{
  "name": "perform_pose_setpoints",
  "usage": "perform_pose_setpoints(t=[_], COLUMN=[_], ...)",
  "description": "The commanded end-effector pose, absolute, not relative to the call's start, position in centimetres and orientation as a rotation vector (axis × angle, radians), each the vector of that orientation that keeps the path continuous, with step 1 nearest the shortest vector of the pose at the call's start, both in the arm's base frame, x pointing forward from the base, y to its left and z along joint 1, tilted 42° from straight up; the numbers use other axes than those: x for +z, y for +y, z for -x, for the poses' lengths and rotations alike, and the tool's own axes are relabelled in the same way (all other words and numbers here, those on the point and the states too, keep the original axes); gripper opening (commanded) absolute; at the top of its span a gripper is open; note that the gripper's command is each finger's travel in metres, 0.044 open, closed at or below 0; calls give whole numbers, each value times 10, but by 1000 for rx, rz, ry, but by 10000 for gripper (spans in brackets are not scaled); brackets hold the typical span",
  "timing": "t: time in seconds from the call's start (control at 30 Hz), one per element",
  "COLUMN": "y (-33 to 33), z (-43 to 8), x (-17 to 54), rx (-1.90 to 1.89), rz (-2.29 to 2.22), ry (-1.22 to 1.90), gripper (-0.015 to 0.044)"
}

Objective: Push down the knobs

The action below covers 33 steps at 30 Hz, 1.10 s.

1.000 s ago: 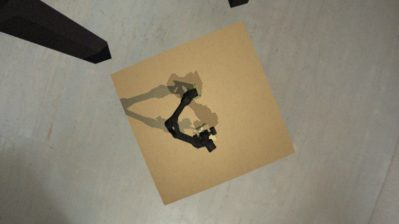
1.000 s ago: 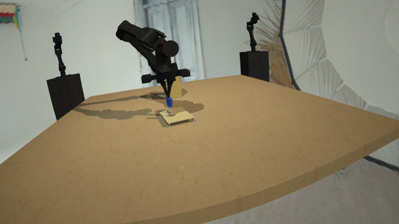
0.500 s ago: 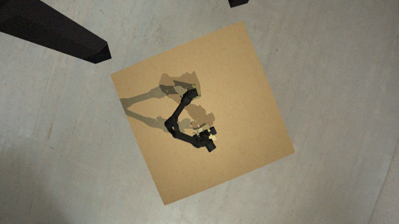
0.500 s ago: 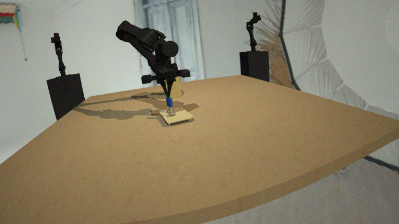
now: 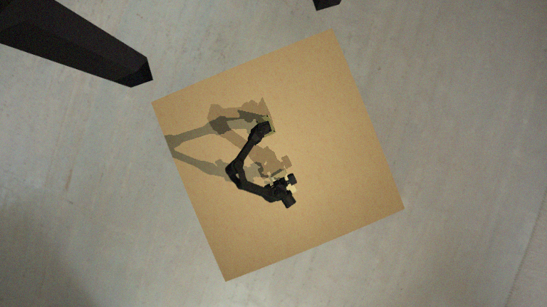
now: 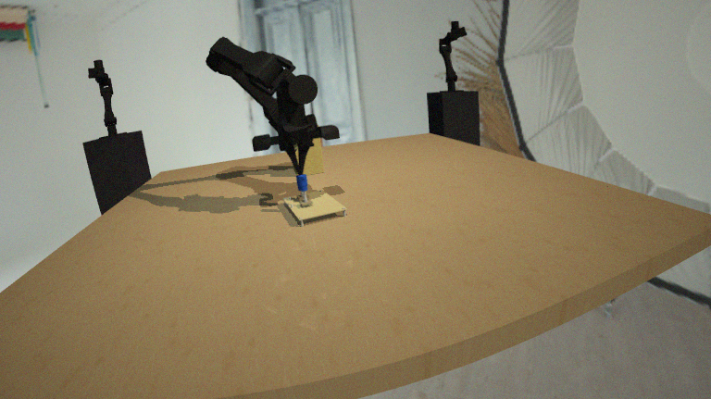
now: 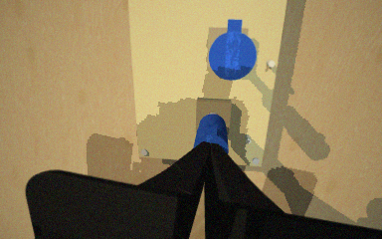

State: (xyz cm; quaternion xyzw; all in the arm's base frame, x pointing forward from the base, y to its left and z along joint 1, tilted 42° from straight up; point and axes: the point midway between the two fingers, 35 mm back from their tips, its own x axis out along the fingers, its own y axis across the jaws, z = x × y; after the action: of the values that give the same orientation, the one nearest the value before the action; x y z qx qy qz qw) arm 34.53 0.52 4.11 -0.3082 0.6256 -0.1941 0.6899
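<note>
Two knobs above the circuit board [image 6: 320, 209] [image 7: 174, 75], board on the table [image 5: 323, 126] [image 6: 367, 279] [image 7: 60, 75].
</note>
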Motion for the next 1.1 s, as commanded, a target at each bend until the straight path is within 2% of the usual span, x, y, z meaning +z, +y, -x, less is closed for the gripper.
perform_pose_setpoints(t=[0.0,1.07], y=[-3,-7], z=[-348,-349], x=[35,31], rx=[-453,-454], rz=[680,681], ry=[1406,1406], gripper=[0,0])
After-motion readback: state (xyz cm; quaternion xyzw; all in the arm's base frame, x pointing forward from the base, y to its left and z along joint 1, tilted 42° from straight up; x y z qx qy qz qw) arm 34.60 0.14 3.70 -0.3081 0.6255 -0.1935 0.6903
